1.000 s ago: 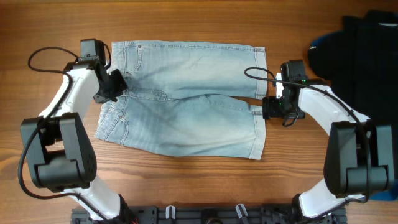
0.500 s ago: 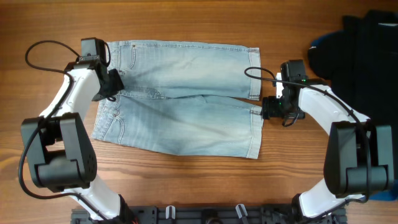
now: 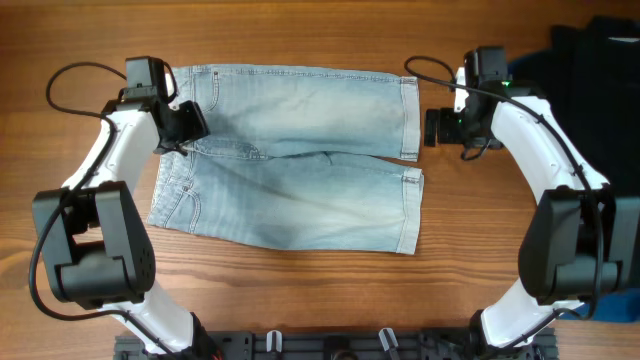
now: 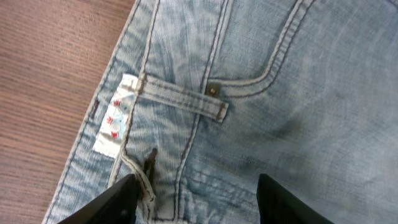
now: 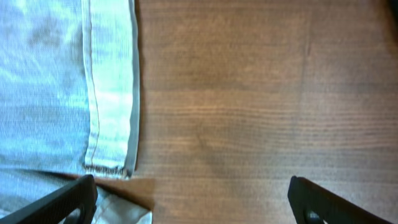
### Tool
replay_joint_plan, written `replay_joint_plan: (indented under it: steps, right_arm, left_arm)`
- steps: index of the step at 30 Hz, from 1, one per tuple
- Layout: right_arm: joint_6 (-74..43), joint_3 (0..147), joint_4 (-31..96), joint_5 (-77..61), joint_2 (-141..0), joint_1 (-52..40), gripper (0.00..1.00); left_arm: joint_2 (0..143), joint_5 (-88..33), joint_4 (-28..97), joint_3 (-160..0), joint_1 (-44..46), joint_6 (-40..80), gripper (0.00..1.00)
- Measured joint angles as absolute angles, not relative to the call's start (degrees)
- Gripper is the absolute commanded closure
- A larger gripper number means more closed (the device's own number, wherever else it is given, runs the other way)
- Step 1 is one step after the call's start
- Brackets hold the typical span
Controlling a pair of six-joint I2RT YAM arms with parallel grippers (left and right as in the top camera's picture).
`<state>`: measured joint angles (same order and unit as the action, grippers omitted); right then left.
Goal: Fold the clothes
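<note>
The clothes, a pair of light blue denim shorts (image 3: pixel 290 155), lie flat on the wooden table with the waistband at the left and both hemmed legs pointing right. My left gripper (image 3: pixel 186 126) hovers over the waistband, open. In the left wrist view, the left gripper (image 4: pixel 199 205) has its black fingers (image 4: pixel 118 202) apart over the fly seam, below a white label (image 4: pixel 115 118), gripping nothing. My right gripper (image 3: pixel 436 127) is open just right of the upper leg's hem (image 5: pixel 112 93). In the right wrist view, the right gripper (image 5: pixel 199 205) spans bare wood.
A heap of dark garments (image 3: pixel 590 70) with a bit of blue trim (image 3: pixel 510 68) lies at the back right corner, close behind the right arm. A black rail (image 3: pixel 330 345) runs along the front edge. Cables loop off both wrists.
My left gripper has opened and let go of the waistband. The right gripper has moved toward the back, from the lower leg's hem to beside the upper leg's hem, and opened wider.
</note>
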<state>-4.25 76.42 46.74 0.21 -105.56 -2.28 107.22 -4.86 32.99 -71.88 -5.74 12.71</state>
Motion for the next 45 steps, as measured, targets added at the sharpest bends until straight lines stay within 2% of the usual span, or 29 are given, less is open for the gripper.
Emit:
replay_joint_plan:
  steps: [11, 45]
  right_arm:
    - [-3.6, 76.4, 37.7, 0.2, -114.8, -0.2, 0.00]
    - [-3.1, 76.4, 39.4, -3.5, -115.9, -2.0, 0.01]
  left_arm:
    - [107.2, -3.7, 30.3, -71.9, -5.7, 12.7, 0.39]
    - [107.2, -3.7, 29.9, -71.9, -5.7, 12.7, 0.39]
